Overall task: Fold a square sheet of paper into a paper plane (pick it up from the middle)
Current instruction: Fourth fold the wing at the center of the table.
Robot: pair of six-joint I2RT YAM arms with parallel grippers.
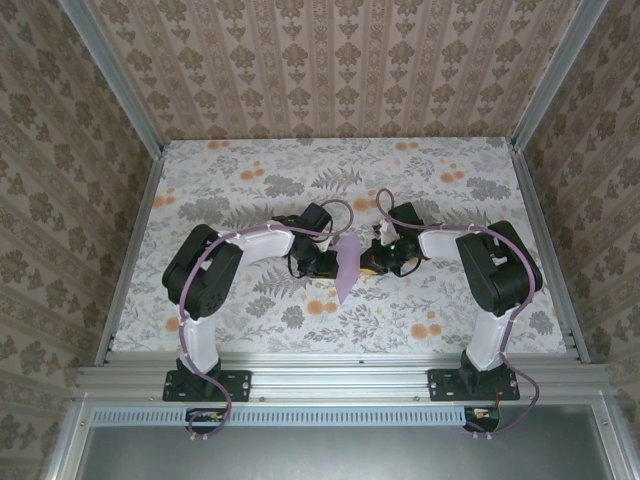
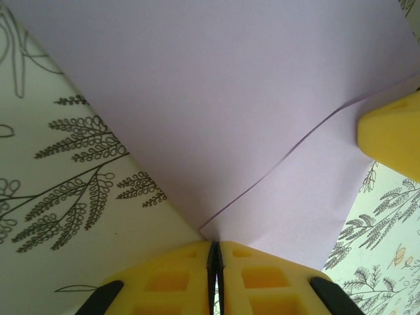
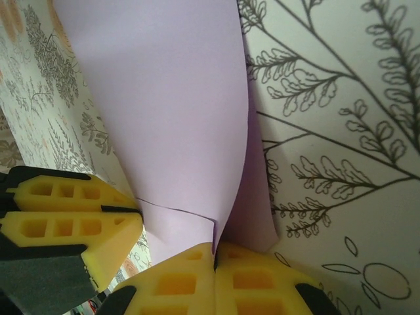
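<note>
Nearest to me is the aluminium rail (image 1: 340, 382) along the table's front edge, with both arm bases bolted to it. The left arm (image 1: 205, 275) and the right arm (image 1: 495, 265) bend inward from there and meet over the middle of the table (image 1: 330, 170). Between their wrists is the sheet of paper (image 1: 347, 262), lavender, with its lower tip pointing back toward the rail. I cannot tell whether that tip touches the floral tabletop.

On the left wrist camera, the left gripper (image 2: 214, 248) has its yellow fingers pressed together, with a corner of the paper pinched in the seam. The sheet fans away from it, one layer lapped over another, and a loose edge runs diagonally across. A yellow finger (image 2: 394, 134) from the other arm sits at the right margin, against the sheet's edge.

On the right wrist camera, the right gripper (image 3: 214, 249) is also clamped tight on the paper, which rises from its seam in a soft curl. The left pincer sits just beside it, nipping the same sheet.

The two pincers are very close together, so each crowds the other, and the raised paper hides the table directly behind it. Beyond them, open tabletop runs to the far edge and out to both sides. Metal frame posts (image 1: 110, 70) and patterned walls (image 1: 340, 60) box the table in at the back and on both flanks.
</note>
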